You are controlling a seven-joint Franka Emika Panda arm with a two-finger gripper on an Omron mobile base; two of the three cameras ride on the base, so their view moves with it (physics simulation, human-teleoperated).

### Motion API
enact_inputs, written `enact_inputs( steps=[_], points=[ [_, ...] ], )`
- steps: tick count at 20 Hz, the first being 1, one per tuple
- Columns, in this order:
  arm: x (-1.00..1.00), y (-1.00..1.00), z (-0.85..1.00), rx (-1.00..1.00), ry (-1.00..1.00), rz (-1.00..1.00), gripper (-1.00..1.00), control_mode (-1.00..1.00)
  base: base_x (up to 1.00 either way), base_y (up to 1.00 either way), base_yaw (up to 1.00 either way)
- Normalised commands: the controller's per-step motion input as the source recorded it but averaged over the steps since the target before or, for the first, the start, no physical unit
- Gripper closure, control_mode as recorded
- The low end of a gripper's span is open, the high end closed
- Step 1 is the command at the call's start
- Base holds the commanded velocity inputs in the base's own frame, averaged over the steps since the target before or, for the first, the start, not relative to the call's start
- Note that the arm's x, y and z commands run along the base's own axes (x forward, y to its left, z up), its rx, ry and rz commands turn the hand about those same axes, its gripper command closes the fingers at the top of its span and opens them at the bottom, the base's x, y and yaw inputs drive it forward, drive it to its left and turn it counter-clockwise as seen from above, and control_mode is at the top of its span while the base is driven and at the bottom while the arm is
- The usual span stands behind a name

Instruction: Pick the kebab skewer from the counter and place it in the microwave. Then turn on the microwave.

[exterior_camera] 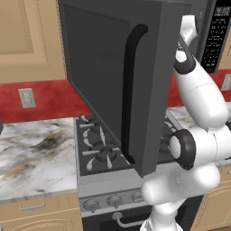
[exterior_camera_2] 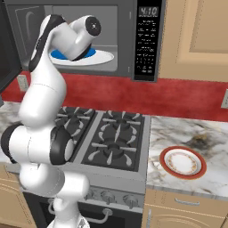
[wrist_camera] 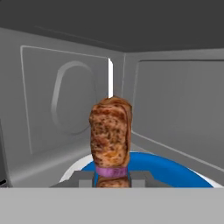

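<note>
Kebab skewer [wrist_camera: 110, 133] sits clamped between the fingertips [wrist_camera: 83, 178], sticking up from the fingertips, long axis across the gripper's own pointing direction. Visible end is a browned meat chunk with a purplish piece right at the tips. Grasp is at the near end of the skewer; the rest projects upward.

It is inside the microwave [exterior_camera_2: 129, 40] now, over the blue-and-white turntable plate [wrist_camera: 175, 173]. Contact with the plate can't be judged from the hand view; the skewer looks to be above it, not resting.

In the right base view the wrist reaches through the opening, forearm angled down into the cavity over that plate. Microwave door [exterior_camera: 117, 81] hangs wide open toward the near left, over the stove [exterior_camera_2: 107, 138].

Key relation for the release: plate lies just below and ahead of the skewer, so likely a short drop or lower, then open. Since it's gripped at one end, the free end probably tips over and may roll on the plate.

After that, the door has to be closed and the keypad [exterior_camera_2: 146, 44] at the right of the cavity pressed. Counter [exterior_camera_2: 196, 138] at the right holds a red-rimmed plate [exterior_camera_2: 182, 162], not involved.
</note>
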Motion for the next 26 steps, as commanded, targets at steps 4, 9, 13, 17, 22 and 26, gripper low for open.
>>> enact_inputs(
  steps=[4, 9, 13, 17, 22, 26],
  points=[
    [0.17, 0.0, -0.04, 0.0, 0.0, 0.04, 1.0, -1.0, 0.0, 0.0, 0.0],
    [0.18, 0.0, -0.04, 0.0, 0.0, 0.03, 1.0, -1.0, 0.0, 0.0, 0.0],
    [0.16, 0.01, -0.03, -0.02, 0.0, 0.02, 1.0, -1.0, 0.0, 0.0, 0.0],
    [0.15, 0.01, -0.01, -0.03, 0.0, 0.02, 1.0, -1.0, 0.0, 0.0, 0.0],
    [0.16, 0.01, -0.01, -0.04, 0.0, 0.01, 1.0, -1.0, 0.0, 0.0, 0.0],
    [0.13, 0.01, -0.03, -0.01, 0.0, 0.0, 1.0, -1.0, 0.0, 0.0, 0.0]
  ],
)
